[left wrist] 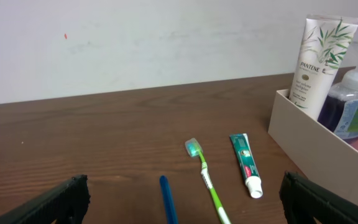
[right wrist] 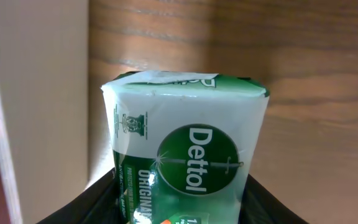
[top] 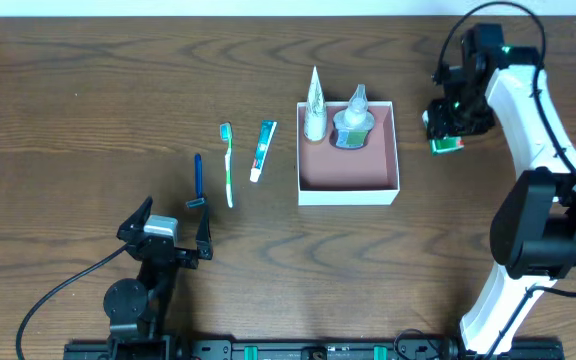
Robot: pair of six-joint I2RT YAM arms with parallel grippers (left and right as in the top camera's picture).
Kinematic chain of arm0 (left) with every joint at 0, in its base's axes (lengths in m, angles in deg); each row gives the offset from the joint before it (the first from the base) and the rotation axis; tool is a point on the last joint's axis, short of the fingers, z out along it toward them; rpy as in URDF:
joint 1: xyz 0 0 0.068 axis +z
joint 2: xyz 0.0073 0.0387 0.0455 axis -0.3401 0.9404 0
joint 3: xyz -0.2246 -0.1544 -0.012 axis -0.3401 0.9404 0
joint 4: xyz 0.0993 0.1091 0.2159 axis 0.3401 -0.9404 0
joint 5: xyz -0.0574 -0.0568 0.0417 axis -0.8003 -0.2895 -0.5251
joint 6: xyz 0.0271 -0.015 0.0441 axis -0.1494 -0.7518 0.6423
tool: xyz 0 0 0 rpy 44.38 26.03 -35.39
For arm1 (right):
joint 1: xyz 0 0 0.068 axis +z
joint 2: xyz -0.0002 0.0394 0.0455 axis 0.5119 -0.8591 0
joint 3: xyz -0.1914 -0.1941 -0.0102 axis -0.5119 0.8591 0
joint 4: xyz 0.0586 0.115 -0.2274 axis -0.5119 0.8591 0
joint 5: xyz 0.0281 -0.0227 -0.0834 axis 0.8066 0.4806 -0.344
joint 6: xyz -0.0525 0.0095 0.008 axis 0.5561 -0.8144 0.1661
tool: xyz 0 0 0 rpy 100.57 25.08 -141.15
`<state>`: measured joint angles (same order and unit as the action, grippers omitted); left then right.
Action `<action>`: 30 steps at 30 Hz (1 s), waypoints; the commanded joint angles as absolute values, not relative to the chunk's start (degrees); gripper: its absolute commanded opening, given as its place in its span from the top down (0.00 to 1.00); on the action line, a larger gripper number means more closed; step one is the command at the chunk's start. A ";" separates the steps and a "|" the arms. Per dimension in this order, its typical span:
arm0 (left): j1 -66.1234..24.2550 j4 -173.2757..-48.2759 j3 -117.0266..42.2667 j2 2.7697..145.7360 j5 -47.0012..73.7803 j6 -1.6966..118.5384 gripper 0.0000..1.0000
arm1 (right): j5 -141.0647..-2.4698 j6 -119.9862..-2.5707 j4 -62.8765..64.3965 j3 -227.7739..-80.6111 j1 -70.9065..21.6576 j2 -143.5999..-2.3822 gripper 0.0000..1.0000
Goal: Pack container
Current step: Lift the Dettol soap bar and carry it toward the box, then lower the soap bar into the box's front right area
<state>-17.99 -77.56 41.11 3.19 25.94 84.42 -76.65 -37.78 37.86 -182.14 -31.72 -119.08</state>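
Observation:
The container [top: 348,194], a square white box with a pink floor, stands right of centre. A white Pantene tube [top: 314,105] and a clear bottle of blue liquid [top: 352,122] stand upright along its far wall. Just right of the container, my right gripper [top: 446,140] is shut on a green Dettol soap bar [top: 447,145]. In the right wrist view the soap bar [right wrist: 188,155] fills the jaws of the right gripper [right wrist: 182,211], with the container wall [right wrist: 42,93] beside it. My left gripper [top: 176,210] is open near the front left, nothing between its fingers.
A blue razor [top: 198,180], a green toothbrush [top: 229,165] and a toothpaste tube [top: 263,150] lie side by side left of the container. In the left wrist view the razor [left wrist: 166,199], toothbrush [left wrist: 205,177] and toothpaste [left wrist: 246,163] lie just ahead of the left gripper [left wrist: 185,186].

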 commanded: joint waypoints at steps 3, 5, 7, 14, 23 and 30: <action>-17.69 -79.29 42.27 2.90 24.95 84.99 0.02 | -76.39 -37.72 45.45 -193.68 -31.21 -118.79 0.92; -17.71 -79.29 42.27 2.90 24.95 84.99 0.02 | -76.39 -36.73 48.22 -197.31 -31.19 -118.79 0.92; -17.69 -79.29 42.27 2.90 24.95 84.99 0.02 | -76.35 -36.38 50.47 -200.47 -31.19 -118.79 0.92; -17.69 -79.29 42.27 2.90 24.95 84.99 0.02 | -73.64 -34.68 56.31 -205.26 -31.11 -118.77 0.91; -17.71 -79.29 42.27 2.90 24.95 84.99 0.02 | -72.26 -32.03 60.11 -209.55 -31.08 -118.49 0.91; -17.71 -79.29 42.27 2.90 24.95 84.99 0.02 | -68.11 -27.23 59.72 -209.74 -30.80 -117.59 0.91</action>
